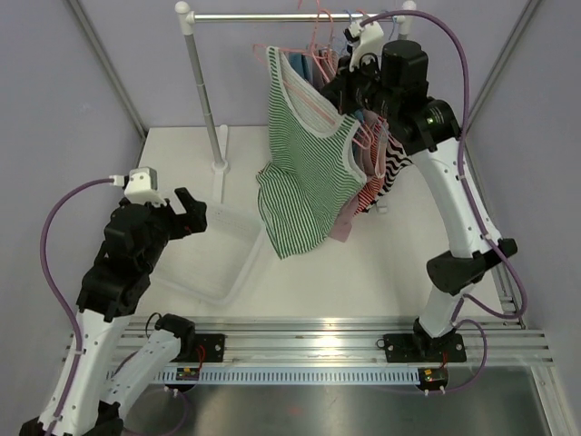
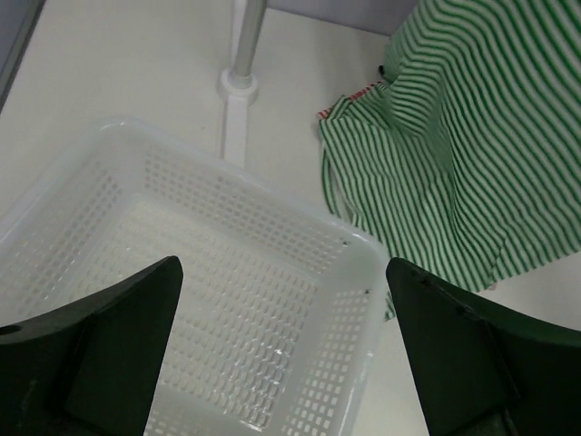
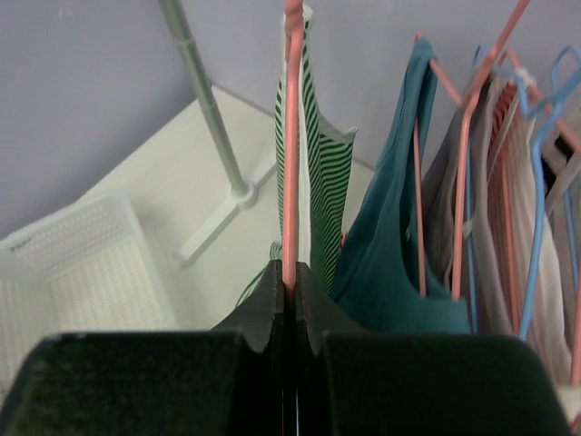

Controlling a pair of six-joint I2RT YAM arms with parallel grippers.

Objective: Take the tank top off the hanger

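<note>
Green-striped tank top [image 1: 304, 173] hangs on the pink hanger [image 3: 290, 136] from the rail [image 1: 272, 16], upper centre of the top view, its hem just beside the white basket [image 1: 227, 263]. Right hand [image 3: 290, 277] is clamped on the hanger's bar. Left hand [image 1: 191, 211], lower left, stands wide apart above the basket, holding nothing.

Presents as soft, matt knit cloth in green and white stripes at the tank top [image 1: 304, 173], and as smooth, slightly glossy pink plastic at the hanger [image 3: 290, 136]. Shows as bright, smooth metal along the rail [image 1: 272, 16] and its pole [image 1: 201, 100]. Appears as translucent white perforated plastic with a faint sheen at the basket [image 2: 245, 218], and as smooth matt white at the table [image 1: 182, 154].
</note>
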